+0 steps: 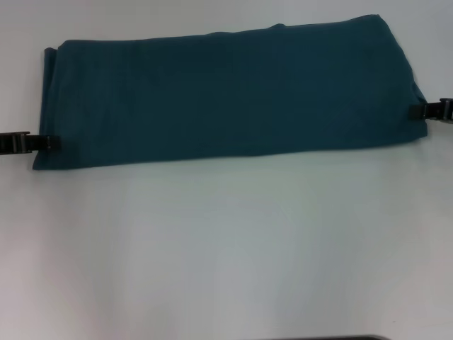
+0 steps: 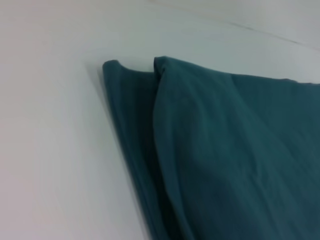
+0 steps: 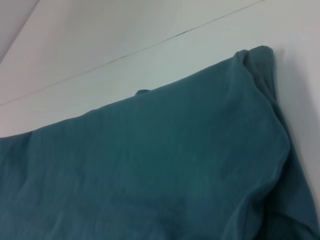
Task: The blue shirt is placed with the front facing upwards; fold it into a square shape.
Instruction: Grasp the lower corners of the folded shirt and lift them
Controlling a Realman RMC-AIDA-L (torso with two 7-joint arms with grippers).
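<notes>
The blue shirt lies folded into a long, plain band across the far half of the white table, with no lettering showing. My left gripper reaches in slanting down from the left and meets the band's left end near its front corner. My right gripper comes in from the right and meets the right end near its front corner. The left wrist view shows stacked layers of the shirt at a far corner. In the right wrist view the shirt bulges slightly by its other far corner.
Bare white table stretches from the shirt's front edge toward me. A dark strip shows at the bottom edge of the head view. A thin seam crosses the table behind the shirt.
</notes>
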